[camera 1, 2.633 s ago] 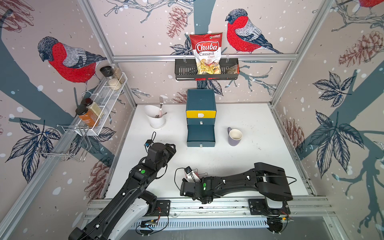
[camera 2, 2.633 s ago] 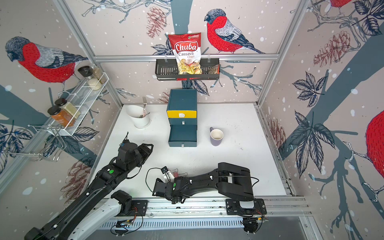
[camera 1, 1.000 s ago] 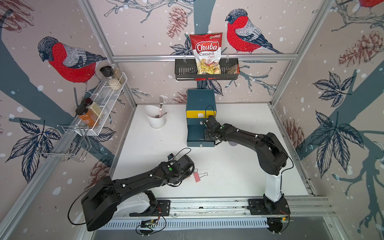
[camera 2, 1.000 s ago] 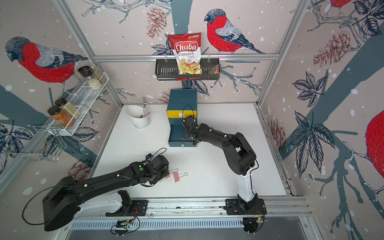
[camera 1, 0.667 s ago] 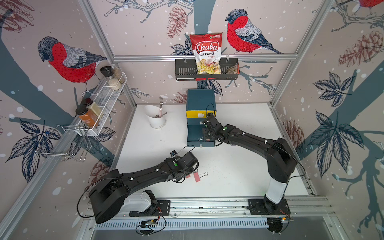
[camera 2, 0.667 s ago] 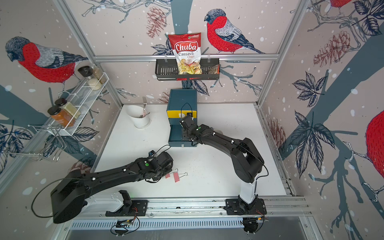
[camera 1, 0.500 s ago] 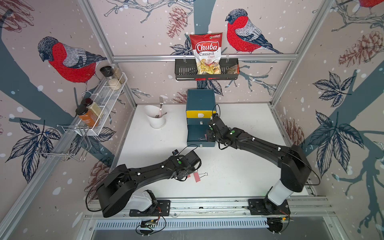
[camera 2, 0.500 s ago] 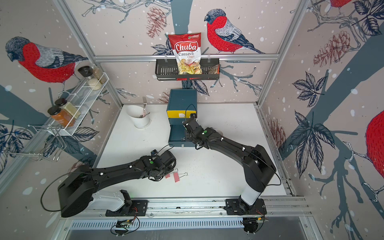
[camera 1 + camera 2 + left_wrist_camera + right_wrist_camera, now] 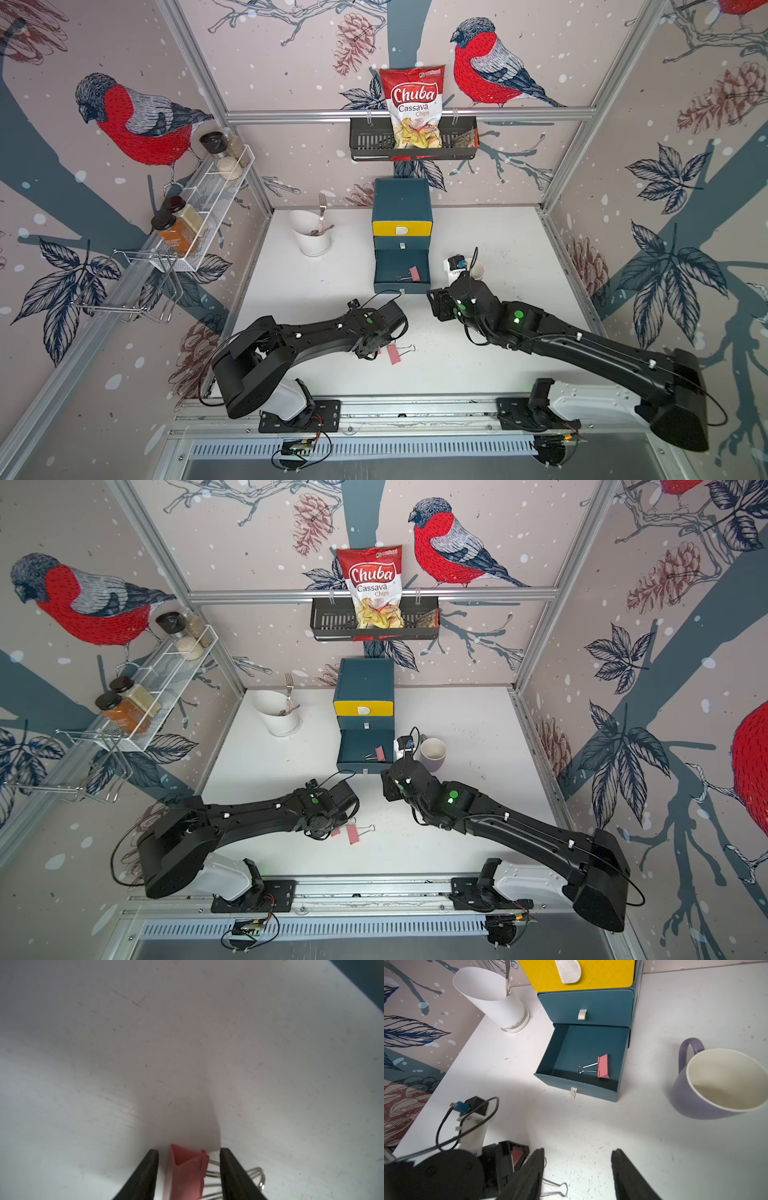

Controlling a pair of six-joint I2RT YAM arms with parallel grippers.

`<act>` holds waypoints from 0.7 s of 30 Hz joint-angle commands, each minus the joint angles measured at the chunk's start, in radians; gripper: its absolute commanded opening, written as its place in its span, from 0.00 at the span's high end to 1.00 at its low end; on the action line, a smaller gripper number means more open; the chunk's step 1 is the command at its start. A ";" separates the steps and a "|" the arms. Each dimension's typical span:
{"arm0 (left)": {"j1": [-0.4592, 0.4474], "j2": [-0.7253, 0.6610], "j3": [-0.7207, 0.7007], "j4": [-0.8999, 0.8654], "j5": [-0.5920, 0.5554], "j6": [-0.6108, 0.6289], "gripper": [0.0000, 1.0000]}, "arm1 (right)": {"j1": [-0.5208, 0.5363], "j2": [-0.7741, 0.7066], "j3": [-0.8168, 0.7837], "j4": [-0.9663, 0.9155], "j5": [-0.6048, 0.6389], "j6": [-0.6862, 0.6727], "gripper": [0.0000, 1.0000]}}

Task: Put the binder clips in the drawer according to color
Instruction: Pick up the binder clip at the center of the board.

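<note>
left gripper spread astride a pink clip; right gripper spread near the drawer.

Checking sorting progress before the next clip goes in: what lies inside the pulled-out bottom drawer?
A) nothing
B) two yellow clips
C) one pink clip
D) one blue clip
C: the right wrist view shows a single pink binder clip lying on the teal floor of the open bottom drawer, with nothing else in it.
</note>
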 commanded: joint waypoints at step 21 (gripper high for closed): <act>-0.042 0.097 0.064 -0.095 0.010 0.005 0.62 | 0.125 -0.087 -0.094 0.005 0.073 0.112 0.43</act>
